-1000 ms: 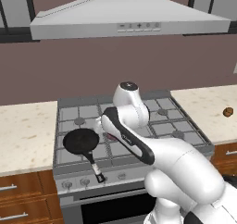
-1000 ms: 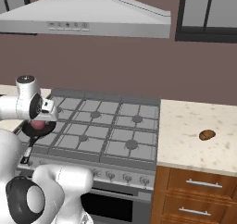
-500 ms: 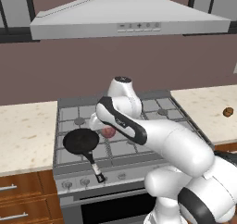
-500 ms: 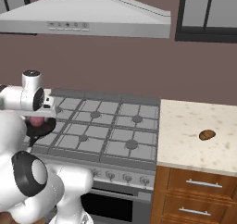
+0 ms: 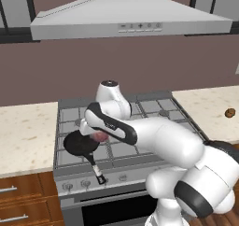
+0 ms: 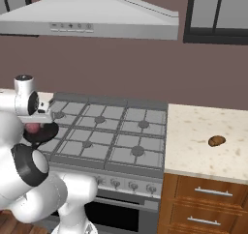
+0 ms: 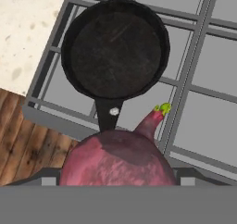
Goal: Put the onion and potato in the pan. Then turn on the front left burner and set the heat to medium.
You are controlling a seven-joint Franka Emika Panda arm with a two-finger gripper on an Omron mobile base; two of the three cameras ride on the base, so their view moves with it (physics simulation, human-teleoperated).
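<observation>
My gripper (image 5: 96,135) is shut on the onion (image 5: 100,137), a reddish-pink ball with a green tip. It hangs well above the stove, at the right rim of the pan (image 5: 79,144). Looking down from the hand, the onion (image 7: 118,157) sits low between the fingers. The empty black pan (image 7: 115,49) lies beyond it, its handle pointing back toward the onion. From the right base camera the onion (image 6: 32,127) hovers over the pan (image 6: 42,133). The pan covers the front left burner. The potato (image 5: 229,113) (image 6: 216,140) lies on the right counter.
The grey grate stove (image 6: 111,136) has a row of knobs (image 5: 123,177) along its front edge. A range hood (image 5: 130,22) hangs above. Speckled counters flank the stove, left (image 5: 23,131) and right (image 6: 203,146), over wooden drawers.
The arm has carried the onion leftward and slightly up, from over the middle of the stove to the pan's right rim. The potato has not moved.
</observation>
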